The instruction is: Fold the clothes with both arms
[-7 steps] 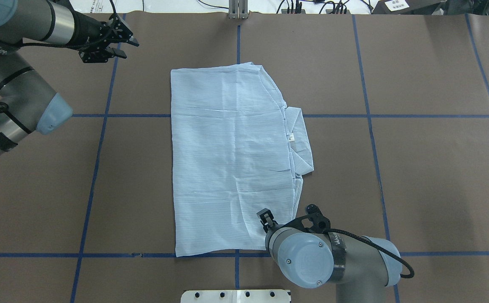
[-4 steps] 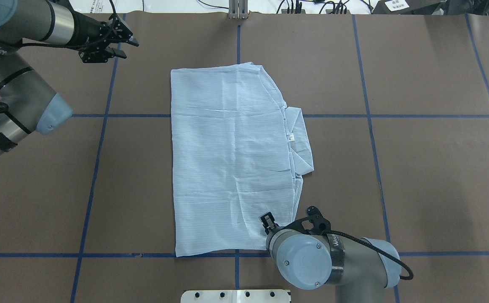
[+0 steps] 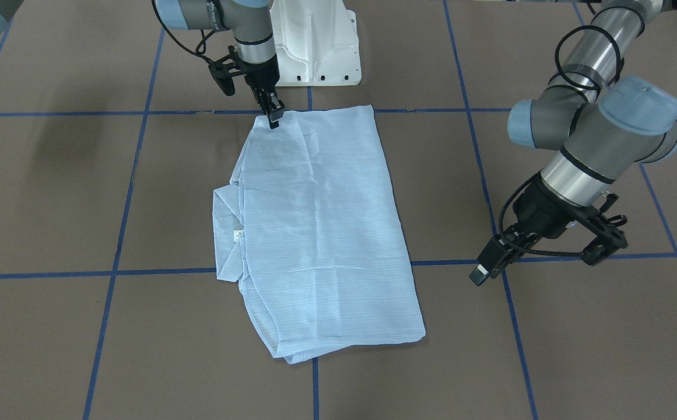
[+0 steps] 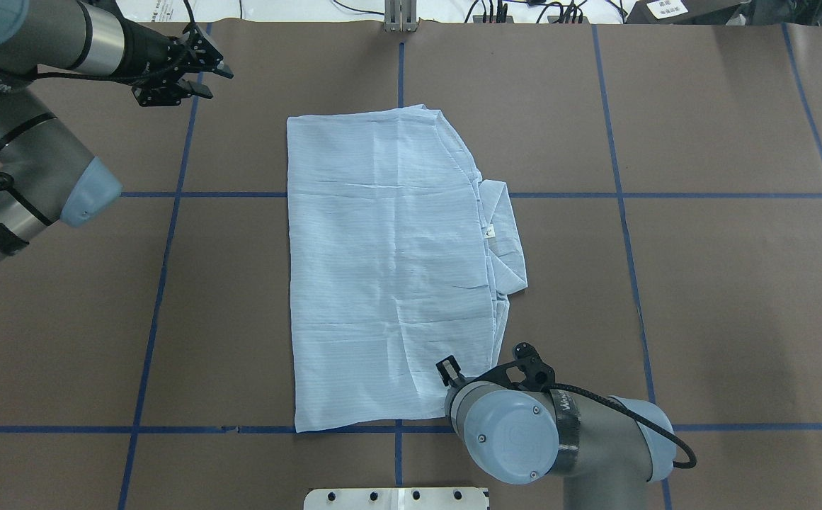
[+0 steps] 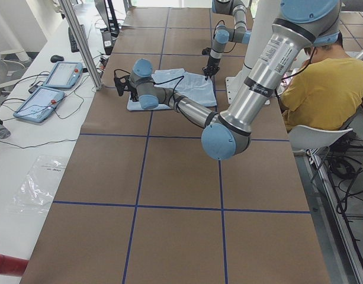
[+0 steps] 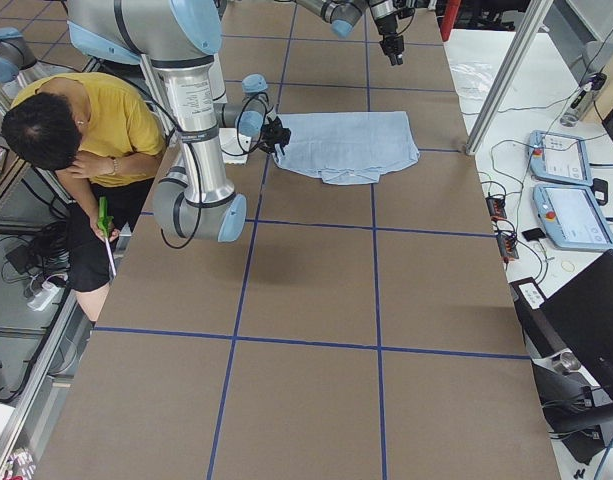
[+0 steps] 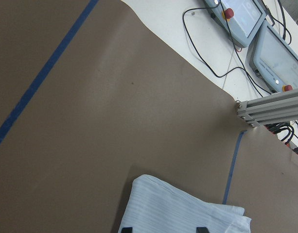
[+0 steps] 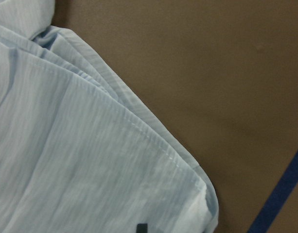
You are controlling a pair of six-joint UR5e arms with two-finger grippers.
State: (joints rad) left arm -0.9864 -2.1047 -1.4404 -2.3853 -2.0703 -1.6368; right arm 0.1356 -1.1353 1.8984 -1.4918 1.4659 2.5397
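**Right tool on the shirt's corner, left tool off to the far left**

The right tool [image 3: 272, 118] points straight down with its fingers part open and closing. Its wrist camera shows a single black tip [image 8: 141, 227] over the cloth. The tip sits on the near right corner of the shirt [image 4: 382, 269], just inside the hem. Whether any cloth is pinched between the fingers cannot be told. The right arm [image 4: 559, 439] bends in from the near edge, its blue-capped joint hanging over the desk [image 4: 701, 297] beside that corner.

The left tool [image 4: 214, 79] hangs above the desk at the far left with its fingers apart, both fingertips [image 7: 127, 228] showing in its own camera. It is well apart from the shirt and over a blue tape line [image 4: 170, 193]. The left arm [image 4: 28, 156] reaches in from the left edge.

The shirt lies flat at mid-desk, folded into a long rectangle that runs from near to far. Its collar [image 4: 506, 234] and white label [image 4: 490, 230] stick out on the right side. Stacked layers show along the near right edge.

Beyond this are the white base [image 3: 315, 46] at the near edge, a metal post [image 7: 272, 107] at the far edge, two pendants [image 7: 270, 53] on a side table, and a person [image 6: 76, 120] in yellow seated beside the robot.
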